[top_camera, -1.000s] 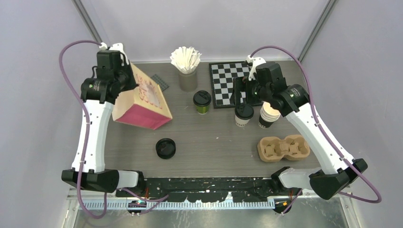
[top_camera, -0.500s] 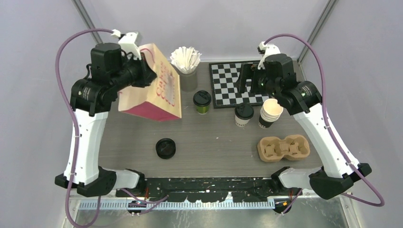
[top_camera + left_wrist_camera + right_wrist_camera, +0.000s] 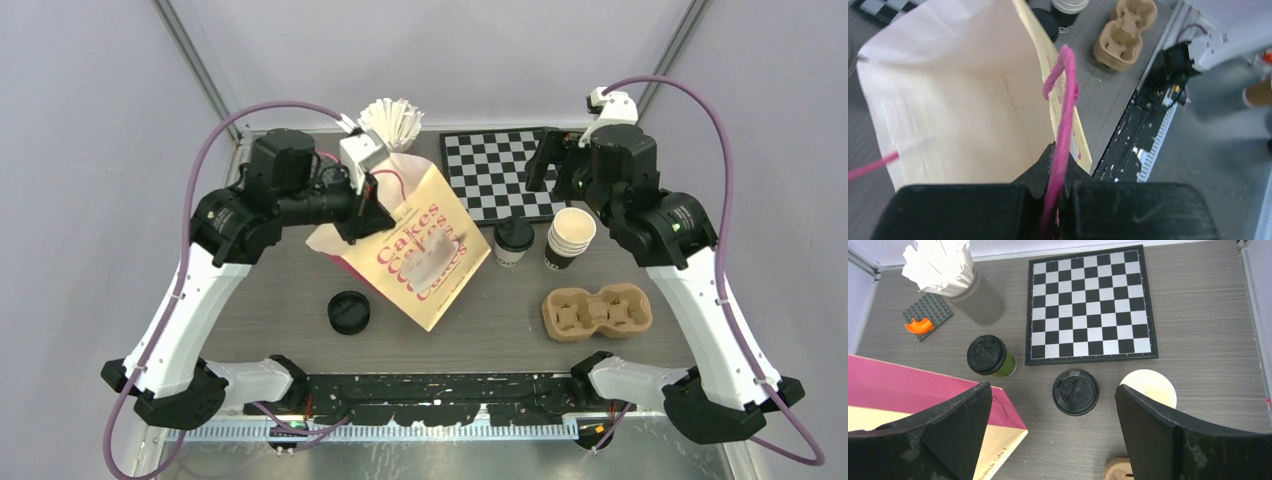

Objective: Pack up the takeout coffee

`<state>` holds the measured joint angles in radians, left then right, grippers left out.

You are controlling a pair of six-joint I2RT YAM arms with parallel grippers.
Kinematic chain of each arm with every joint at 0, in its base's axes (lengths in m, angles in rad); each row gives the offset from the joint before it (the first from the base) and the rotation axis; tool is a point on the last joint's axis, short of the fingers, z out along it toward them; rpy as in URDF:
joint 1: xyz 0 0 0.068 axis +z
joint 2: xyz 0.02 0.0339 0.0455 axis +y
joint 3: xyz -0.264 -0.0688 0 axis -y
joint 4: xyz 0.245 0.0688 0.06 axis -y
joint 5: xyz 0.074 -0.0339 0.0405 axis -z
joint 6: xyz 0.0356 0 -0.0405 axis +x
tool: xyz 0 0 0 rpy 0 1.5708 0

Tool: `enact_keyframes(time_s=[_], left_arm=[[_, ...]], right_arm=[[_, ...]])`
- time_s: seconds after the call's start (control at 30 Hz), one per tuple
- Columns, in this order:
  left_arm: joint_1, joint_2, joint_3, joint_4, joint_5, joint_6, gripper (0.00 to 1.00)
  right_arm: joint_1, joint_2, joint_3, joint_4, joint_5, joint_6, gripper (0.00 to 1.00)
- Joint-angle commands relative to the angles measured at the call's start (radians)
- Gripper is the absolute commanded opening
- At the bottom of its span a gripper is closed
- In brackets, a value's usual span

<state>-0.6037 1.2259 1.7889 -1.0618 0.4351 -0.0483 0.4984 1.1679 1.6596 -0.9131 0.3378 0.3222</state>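
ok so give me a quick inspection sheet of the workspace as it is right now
surface: grey wood-grain table, no spills seen
job's things: green lidded cup and second lidded cup upright on the table, neither in the paper bag
clutter: loose black lid, pulp carrier, stack of open cups, chessboard, grey holder of white paper, brick plate
grippers: left gripper shut on the bag's top edge, bag tilted, empty inside; right gripper open, empty, above the cups
cables: purple cable loops on each arm, no snag seen
surroundings: plain walls, a few things seen past the table edge
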Motion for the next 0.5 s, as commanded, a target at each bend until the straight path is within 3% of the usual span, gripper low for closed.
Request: enact_keyframes(time_s=[0.0, 0.23, 0.47], left_arm=[[-0.047, -0.016, -0.072, 0.173, 0.174, 0.258, 0.00], [-0.049, 0.084, -0.053, 0.114, 0.222, 0.558, 0.00], [-0.069, 0.125, -0.108, 0.067, 0.304, 0.687, 0.00]], right_arm=[[0.005, -0.043, -0.010, 0.047, 0.044, 0.012, 0.97], [0.004, -0.062, -0.026, 0.046, 0.041, -0.002, 0.97], [0.005, -0.078, -0.039, 0.034, 0.062, -0.031, 0.98]])
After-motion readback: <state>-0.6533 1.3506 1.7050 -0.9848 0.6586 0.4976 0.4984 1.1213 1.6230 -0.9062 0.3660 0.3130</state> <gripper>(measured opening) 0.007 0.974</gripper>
